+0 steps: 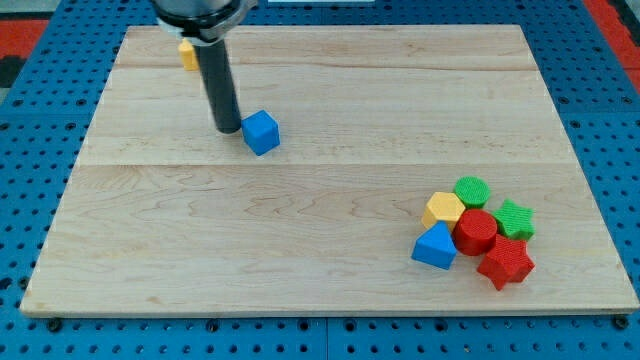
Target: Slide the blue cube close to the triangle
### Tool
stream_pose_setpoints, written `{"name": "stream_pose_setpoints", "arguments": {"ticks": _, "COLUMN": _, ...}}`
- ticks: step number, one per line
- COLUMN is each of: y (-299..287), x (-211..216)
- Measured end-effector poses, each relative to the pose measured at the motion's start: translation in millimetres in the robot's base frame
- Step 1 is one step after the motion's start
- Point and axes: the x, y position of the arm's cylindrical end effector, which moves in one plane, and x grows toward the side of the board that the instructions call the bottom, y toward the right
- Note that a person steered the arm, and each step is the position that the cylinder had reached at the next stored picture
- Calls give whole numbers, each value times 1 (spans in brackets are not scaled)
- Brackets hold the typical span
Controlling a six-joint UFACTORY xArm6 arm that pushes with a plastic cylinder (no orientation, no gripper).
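Observation:
The blue cube (pixel 261 132) sits on the wooden board (pixel 300 230) at the upper left of centre. My tip (pixel 227 130) stands just to the cube's left, close to it or touching it. The blue triangle (pixel 435 246) lies far off at the lower right, on the left side of a cluster of blocks.
The cluster holds a yellow hexagon block (pixel 443 209), a green round block (pixel 471 190), a red cylinder (pixel 476 231), a green star (pixel 514 218) and a red star (pixel 506 262). A yellow block (pixel 187 54) sits at the upper left, partly behind the rod.

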Motion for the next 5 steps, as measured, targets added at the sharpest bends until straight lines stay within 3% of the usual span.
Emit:
{"name": "stream_pose_setpoints", "arguments": {"ticks": 1, "y": 67, "x": 22}}
{"name": "stream_pose_setpoints", "arguments": {"ticks": 3, "y": 147, "x": 102}}
{"name": "stream_pose_setpoints", "arguments": {"ticks": 4, "y": 140, "x": 126}}
{"name": "stream_pose_setpoints", "arguments": {"ticks": 5, "y": 48, "x": 121}}
